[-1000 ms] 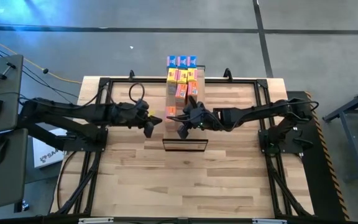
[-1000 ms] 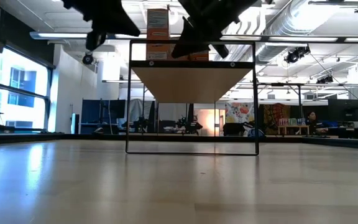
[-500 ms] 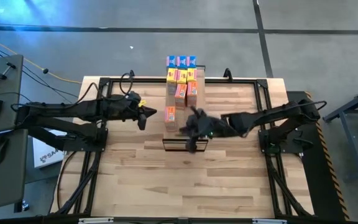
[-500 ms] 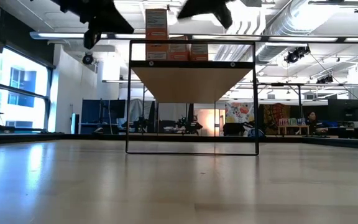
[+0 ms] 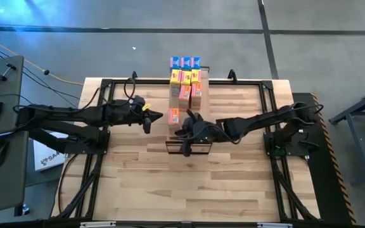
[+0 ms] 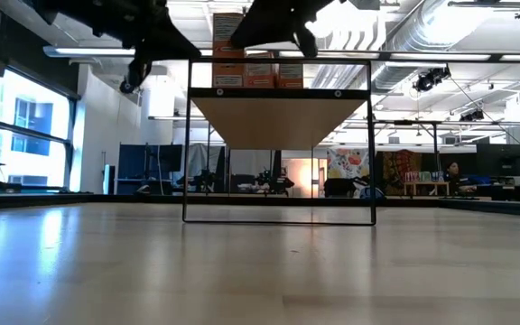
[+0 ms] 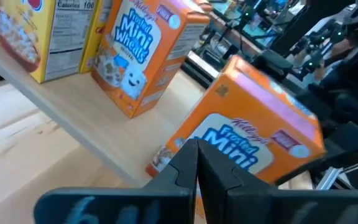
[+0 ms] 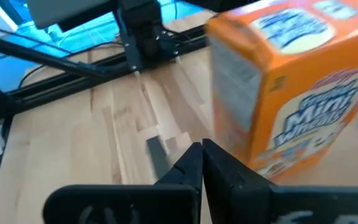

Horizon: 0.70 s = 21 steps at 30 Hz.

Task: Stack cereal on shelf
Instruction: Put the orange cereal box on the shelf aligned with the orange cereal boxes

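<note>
Hovering over the near end of the shelf point(image 5: 189, 147), my right tool point(image 5: 184, 151) has its fingers pressed together on nothing, just beside the nearest orange cereal box point(image 5: 173, 116), which stands upright on the shelf board. My left tool point(image 5: 147, 128) hangs over the desk point(image 5: 132, 183) a little to the left of that same box, fingers together and empty too. The rest of the cereal stands farther back along the shelf: more orange boxes point(image 5: 185, 95), then yellow ones point(image 5: 181, 77), and blue boxes point(image 5: 185, 62) at the far end.
</note>
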Tool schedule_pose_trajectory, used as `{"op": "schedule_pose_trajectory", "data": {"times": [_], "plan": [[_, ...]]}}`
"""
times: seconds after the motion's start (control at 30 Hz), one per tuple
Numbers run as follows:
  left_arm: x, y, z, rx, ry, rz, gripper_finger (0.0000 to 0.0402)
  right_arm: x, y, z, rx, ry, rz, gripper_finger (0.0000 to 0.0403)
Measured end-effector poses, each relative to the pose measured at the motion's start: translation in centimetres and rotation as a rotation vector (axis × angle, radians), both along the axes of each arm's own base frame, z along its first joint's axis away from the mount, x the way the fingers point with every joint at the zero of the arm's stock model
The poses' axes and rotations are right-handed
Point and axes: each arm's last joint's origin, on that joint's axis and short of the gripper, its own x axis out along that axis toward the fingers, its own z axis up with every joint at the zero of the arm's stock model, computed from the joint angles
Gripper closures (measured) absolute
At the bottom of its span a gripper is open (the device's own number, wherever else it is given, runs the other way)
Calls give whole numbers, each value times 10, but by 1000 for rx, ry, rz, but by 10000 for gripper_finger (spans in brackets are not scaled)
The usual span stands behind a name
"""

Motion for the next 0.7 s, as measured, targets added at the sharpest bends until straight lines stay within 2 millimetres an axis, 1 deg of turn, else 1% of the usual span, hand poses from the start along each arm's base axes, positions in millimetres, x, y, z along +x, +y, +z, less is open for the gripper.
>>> {"op": "schedule_pose_trajectory", "data": {"times": [0.17,0.4,0.7], "plan": [[8,3,-5,13,-8,10,401,6,-13,-5,8,6,8,403],[15,11,-10,29,-3,32,401,9,-26,-9,2,20,-7,403],[14,21,-11,48,10,72,401,14,-42,-12,2,2,-48,403]]}}
